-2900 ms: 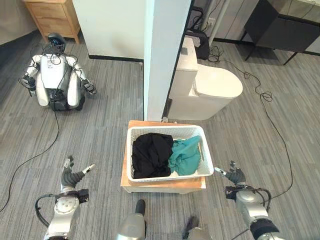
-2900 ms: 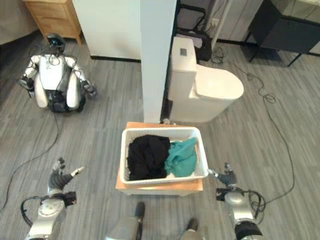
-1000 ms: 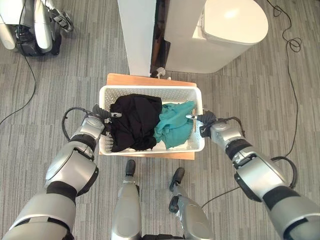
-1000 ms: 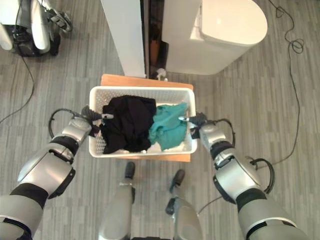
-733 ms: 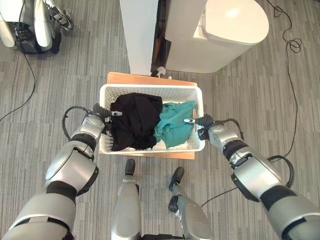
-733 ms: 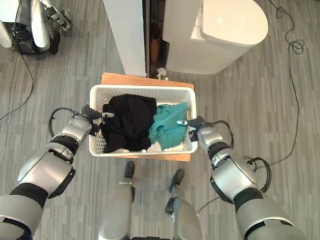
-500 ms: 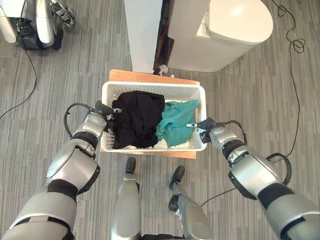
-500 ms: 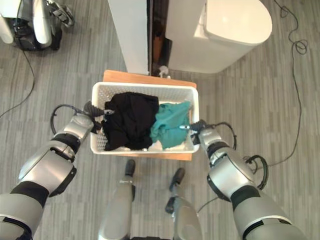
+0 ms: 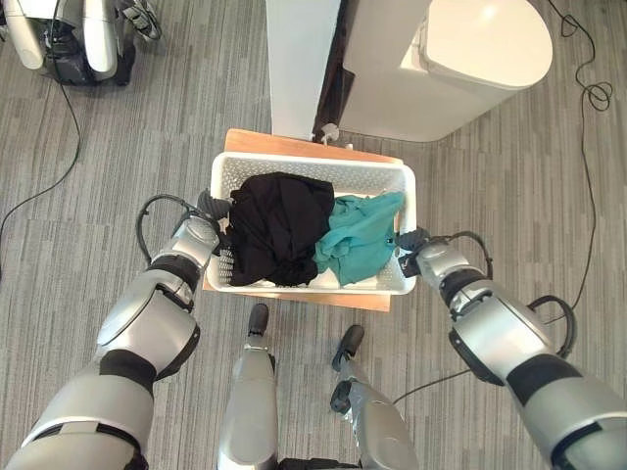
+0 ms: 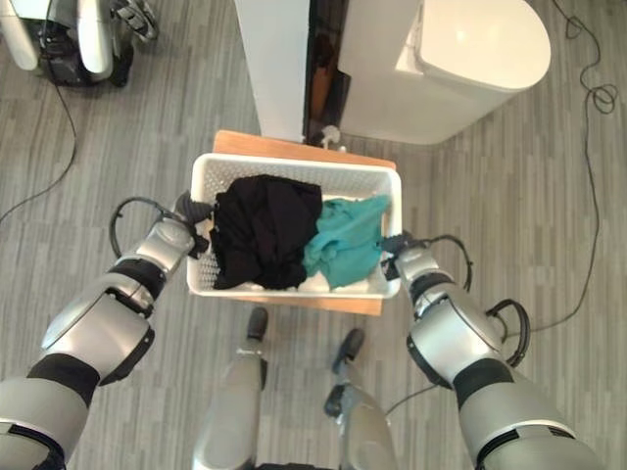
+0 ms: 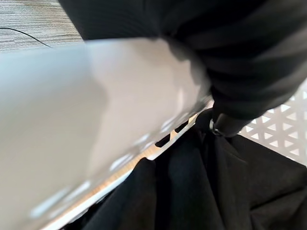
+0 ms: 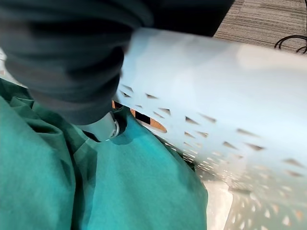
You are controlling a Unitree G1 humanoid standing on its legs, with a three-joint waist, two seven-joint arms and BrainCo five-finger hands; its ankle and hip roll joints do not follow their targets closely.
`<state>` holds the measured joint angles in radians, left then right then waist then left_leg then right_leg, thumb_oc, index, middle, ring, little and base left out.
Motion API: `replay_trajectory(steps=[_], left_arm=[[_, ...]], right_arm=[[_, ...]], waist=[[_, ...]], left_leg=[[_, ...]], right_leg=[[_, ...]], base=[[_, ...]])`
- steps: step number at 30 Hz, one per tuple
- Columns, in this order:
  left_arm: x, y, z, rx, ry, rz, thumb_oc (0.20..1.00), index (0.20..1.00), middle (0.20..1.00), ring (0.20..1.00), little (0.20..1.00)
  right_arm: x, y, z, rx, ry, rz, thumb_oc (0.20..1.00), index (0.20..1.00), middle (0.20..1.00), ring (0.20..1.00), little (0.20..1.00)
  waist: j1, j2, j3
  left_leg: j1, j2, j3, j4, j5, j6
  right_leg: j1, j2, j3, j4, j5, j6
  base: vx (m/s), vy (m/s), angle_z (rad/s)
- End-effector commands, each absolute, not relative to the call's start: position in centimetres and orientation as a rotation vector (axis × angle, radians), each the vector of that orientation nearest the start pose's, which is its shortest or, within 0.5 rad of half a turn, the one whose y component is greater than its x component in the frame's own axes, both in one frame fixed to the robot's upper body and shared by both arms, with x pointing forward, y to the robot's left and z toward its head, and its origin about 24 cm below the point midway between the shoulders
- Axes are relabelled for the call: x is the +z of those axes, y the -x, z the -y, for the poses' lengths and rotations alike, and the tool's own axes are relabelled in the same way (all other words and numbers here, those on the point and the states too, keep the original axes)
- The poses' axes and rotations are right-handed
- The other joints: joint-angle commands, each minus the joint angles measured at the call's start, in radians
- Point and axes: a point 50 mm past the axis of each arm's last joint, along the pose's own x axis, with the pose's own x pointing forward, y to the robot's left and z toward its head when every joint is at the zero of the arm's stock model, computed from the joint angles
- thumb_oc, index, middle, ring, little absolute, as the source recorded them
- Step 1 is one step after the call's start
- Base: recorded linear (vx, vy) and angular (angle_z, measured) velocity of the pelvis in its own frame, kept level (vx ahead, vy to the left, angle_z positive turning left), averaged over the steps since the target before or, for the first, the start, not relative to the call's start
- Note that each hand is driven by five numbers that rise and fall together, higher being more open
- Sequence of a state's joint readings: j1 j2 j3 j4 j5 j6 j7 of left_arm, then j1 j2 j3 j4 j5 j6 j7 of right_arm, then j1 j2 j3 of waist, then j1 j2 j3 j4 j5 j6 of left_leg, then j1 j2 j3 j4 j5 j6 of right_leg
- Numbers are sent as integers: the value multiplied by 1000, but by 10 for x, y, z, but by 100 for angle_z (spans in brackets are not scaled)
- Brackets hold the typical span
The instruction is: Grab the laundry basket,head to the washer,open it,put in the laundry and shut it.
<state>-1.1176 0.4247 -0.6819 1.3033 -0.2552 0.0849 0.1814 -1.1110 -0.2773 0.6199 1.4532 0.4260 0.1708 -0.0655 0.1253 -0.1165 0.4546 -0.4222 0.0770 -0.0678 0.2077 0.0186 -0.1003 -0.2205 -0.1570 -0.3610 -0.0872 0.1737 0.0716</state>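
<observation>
A white perforated laundry basket (image 9: 313,160) sits on a low wooden stand (image 9: 257,142) straight ahead of me. Inside lie a black garment (image 9: 279,225) on the left and a teal garment (image 9: 361,235) on the right. My left hand (image 9: 209,208) clasps the basket's left rim (image 11: 72,120), and one dark fingertip (image 11: 221,125) hooks inside against the black cloth. On the right rim (image 12: 216,96) my right hand (image 9: 413,241) is closing, with a fingertip (image 12: 98,127) resting on the teal cloth inside.
A white upright panel (image 9: 299,59) and a rounded white unit (image 9: 470,49) stand just beyond the basket. Another humanoid robot (image 9: 69,34) sits on the grey floor at the far left. A black cable (image 9: 588,117) trails along the floor at the right.
The camera has shifted, so the whole scene sits higher. Both hands have drawn in tight against the basket's side rims; their fingertips reach less far over the clothes.
</observation>
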Motion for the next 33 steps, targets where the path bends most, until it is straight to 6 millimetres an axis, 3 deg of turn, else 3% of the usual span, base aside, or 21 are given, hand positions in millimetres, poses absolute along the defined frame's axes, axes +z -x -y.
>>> replay_trajectory(steps=[1,12,19,25,26,27,30,31,33], left_arm=[[89,-402,-190,33,-768,-354,200,200,200,200,200],[91,-401,-194,38,-757,-312,200,200,200,200,200],[110,-395,-187,-57,-665,-133,200,200,200,200,200],[126,-371,-178,-202,-583,7,200,200,200,200,200],[128,-362,-177,-253,-594,26,200,200,200,200,200],[127,-359,-176,-278,-597,26,200,200,200,200,200],[127,-356,-169,-320,-608,27,200,200,200,200,200],[129,-355,-164,-352,-626,40,200,200,200,200,200],[127,-354,-161,-370,-631,35,200,200,200,200,200]], right_arm=[[94,-402,199,-91,487,-468,200,200,200,200,200],[103,-402,219,-139,446,-404,200,200,200,200,200],[108,-390,250,-172,389,-303,200,200,200,200,200],[100,-354,286,-168,405,-249,200,200,200,200,200],[99,-333,307,-185,417,-237,200,200,200,200,200],[99,-324,315,-191,421,-240,200,200,200,200,200],[96,-306,333,-217,423,-258,200,200,200,200,200],[95,-288,346,-227,424,-265,200,200,200,200,200],[94,-280,353,-237,427,-273,200,200,200,200,200]], waist=[[22,55,61],[0,49,37],[-25,50,0],[-55,52,-37],[-74,55,-51],[-80,58,-58],[-97,60,-75],[-116,61,-83],[-120,62,-87]], left_leg=[[57,-10,30,-84,17,30],[77,-17,37,-87,1,36],[120,-26,48,-64,-41,49],[184,-42,63,-49,-78,75],[224,-49,72,-43,-102,87],[238,-55,77,-42,-109,93],[253,-69,81,-41,-112,105],[271,-84,87,-39,-123,117],[275,-92,95,-41,-125,122]], right_leg=[[26,-61,12,96,-94,72],[40,-72,15,108,-102,75],[68,-87,30,145,-122,81],[100,-104,54,186,-137,88],[119,-111,69,207,-149,92],[127,-116,71,215,-151,94],[133,-128,75,224,-150,98],[133,-139,88,233,-141,105],[129,-147,95,230,-124,112]], base=[[0,0,0],[6,4,0],[27,38,-3],[67,95,-9],[85,146,-22],[100,184,-18],[14,119,-14],[-22,140,-5],[-61,140,-20]])
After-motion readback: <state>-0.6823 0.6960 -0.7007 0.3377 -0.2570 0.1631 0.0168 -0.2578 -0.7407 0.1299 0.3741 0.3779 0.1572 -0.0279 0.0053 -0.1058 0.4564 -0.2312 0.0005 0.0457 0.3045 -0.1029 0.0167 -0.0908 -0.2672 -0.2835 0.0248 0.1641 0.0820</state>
